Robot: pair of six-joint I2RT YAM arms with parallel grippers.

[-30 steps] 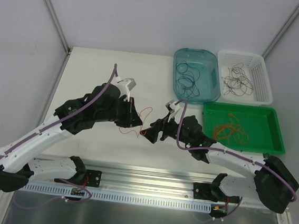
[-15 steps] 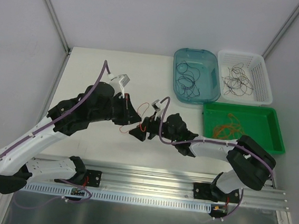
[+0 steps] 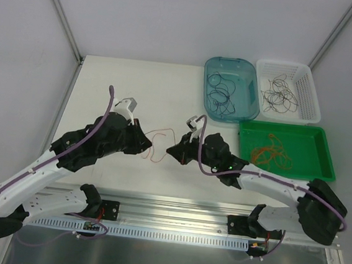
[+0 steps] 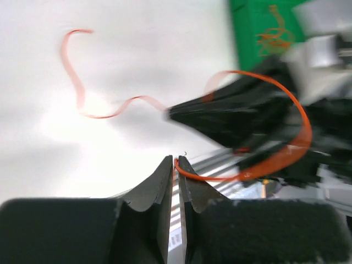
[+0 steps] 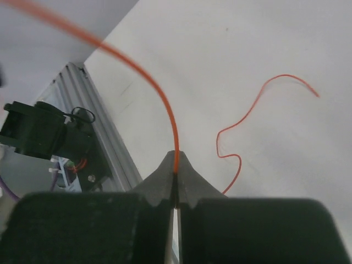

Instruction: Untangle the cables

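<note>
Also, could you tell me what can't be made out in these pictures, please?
Top view: the orange wire between left gripper and right gripper is too thin to tell one strand from two.
Left wrist view: the right gripper is motion-blurred, hiding its grip.
Right wrist view: the wire runs off the top-left edge.
Top view: wires in teal bin and white basket too fine to count.

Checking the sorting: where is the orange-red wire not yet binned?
Top view: mid-table, the orange-red wire is strung between the left gripper and right gripper, both pinching it, well left of the green tray.
</note>
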